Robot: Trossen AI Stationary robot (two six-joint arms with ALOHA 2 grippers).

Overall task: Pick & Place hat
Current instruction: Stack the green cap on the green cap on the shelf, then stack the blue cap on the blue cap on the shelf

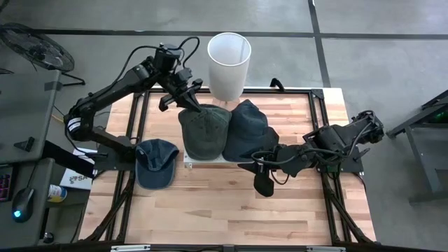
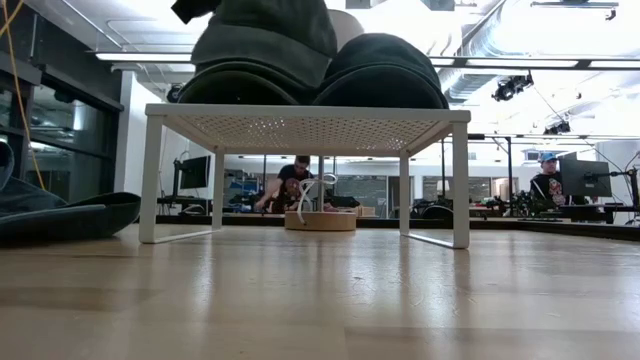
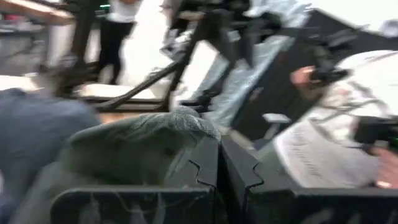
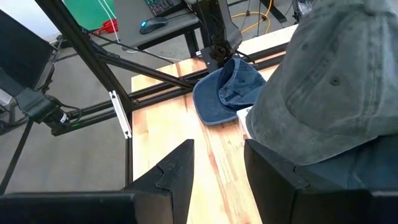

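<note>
An olive-green cap (image 1: 204,133) and a dark navy cap (image 1: 246,129) sit side by side on a low white rack (image 2: 300,122). A blue cap (image 1: 155,161) lies on the table to the rack's left. My left gripper (image 1: 189,103) is at the green cap's far edge, shut on it. My right gripper (image 1: 264,183) hangs open just past the rack's near right corner and touches nothing. The right wrist view shows the green cap (image 4: 336,81) and the blue cap (image 4: 230,90) ahead of the open fingers. My left gripper pinches the green cap's cloth at its far edge (image 3: 186,121) between its two shut fingers (image 3: 205,171), reaching in nearly level from the table's far left. The cloth bunches up at the fingertips. The rest of the cap lies on the rack (image 1: 210,159).
A tall white bucket (image 1: 229,61) stands just inside the table's far edge, behind the rack. Bare wood lies along the table's near side (image 1: 224,210). People sit at desks in the room behind (image 2: 300,175).
</note>
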